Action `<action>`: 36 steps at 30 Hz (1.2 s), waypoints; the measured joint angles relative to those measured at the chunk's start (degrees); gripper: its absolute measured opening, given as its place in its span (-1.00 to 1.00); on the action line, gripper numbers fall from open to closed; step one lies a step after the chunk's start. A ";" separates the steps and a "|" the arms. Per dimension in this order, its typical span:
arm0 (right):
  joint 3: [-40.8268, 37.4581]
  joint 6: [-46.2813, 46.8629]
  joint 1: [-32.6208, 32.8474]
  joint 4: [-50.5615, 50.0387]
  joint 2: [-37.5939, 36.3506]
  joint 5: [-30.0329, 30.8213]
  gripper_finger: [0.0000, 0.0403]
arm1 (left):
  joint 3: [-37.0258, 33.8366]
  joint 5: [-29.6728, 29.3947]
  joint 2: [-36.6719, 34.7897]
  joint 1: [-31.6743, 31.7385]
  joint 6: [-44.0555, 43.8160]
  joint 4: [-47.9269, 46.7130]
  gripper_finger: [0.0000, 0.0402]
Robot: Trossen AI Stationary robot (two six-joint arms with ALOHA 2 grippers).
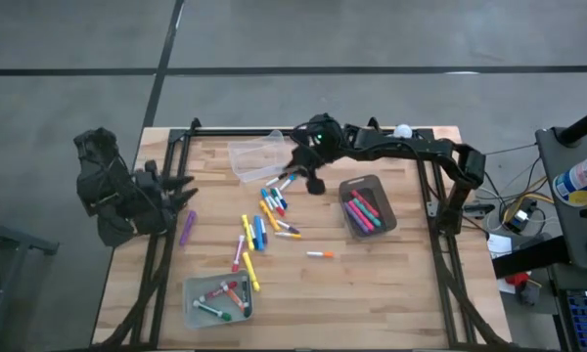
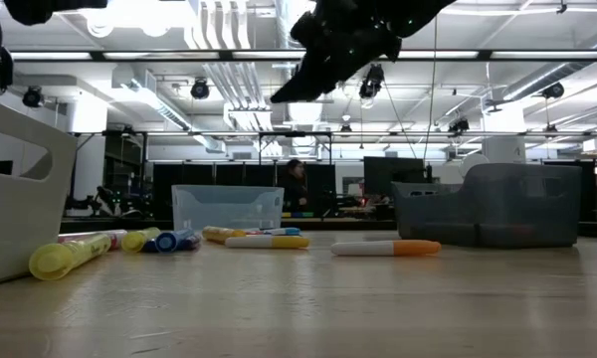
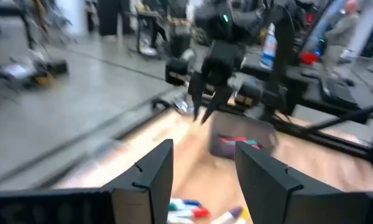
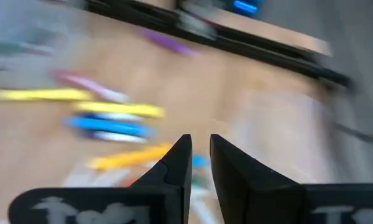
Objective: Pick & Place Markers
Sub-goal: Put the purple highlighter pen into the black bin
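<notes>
A: Where are the markers (image 1: 270,207) from the right gripper (image 1: 313,182)?

B: In the high view, just left and below it, in the frame's centre. Their long axes run mostly top to bottom, slightly diagonal. The fingers are nearly together and hold nothing.

A: And the left gripper (image 1: 181,196)?

B: At the left edge, apart and empty; the right is nearer, I think.

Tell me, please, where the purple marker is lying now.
In the high view the purple marker lies alone on the table's left side, just in front of the left gripper and apart from the mixed pile of markers near the middle.
</notes>
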 joint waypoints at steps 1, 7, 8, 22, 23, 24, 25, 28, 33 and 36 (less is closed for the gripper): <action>-0.14 -0.38 0.04 -0.45 0.00 -4.38 -0.74 | -0.64 0.36 0.02 0.00 0.10 1.76 -0.18; -2.04 -2.02 0.04 -0.95 0.00 -18.66 -0.74 | -3.29 -4.93 0.74 0.05 5.85 11.49 -0.18; -2.46 -2.38 0.08 -0.92 0.00 -18.70 -0.74 | -3.65 -6.60 0.89 0.09 6.42 12.85 -0.18; -7.54 2.60 0.48 0.39 0.07 -17.59 -0.74 | -9.29 15.43 3.23 15.31 3.16 24.64 -0.18; -7.54 2.59 0.50 0.79 0.07 -16.80 -0.74 | -9.29 18.02 3.23 17.09 1.58 24.59 -0.18; -7.55 2.58 0.55 1.16 0.06 -16.12 -0.74 | -9.30 21.88 3.29 19.13 0.43 24.55 -0.18; -7.61 2.57 0.60 1.45 0.07 -15.83 -0.74 | -9.34 25.88 3.56 21.43 0.04 24.55 -0.18; -7.63 2.36 0.59 1.46 0.07 -15.75 -0.74 | -9.46 33.44 5.16 27.96 -1.79 24.46 -0.18; -7.99 2.50 0.59 1.19 0.07 -15.74 -0.74 | -9.25 49.32 9.87 38.59 -5.62 23.90 -0.18; -8.85 2.39 0.59 1.14 0.07 -15.66 -0.74 | -9.28 55.68 13.21 43.05 -8.08 22.99 -0.18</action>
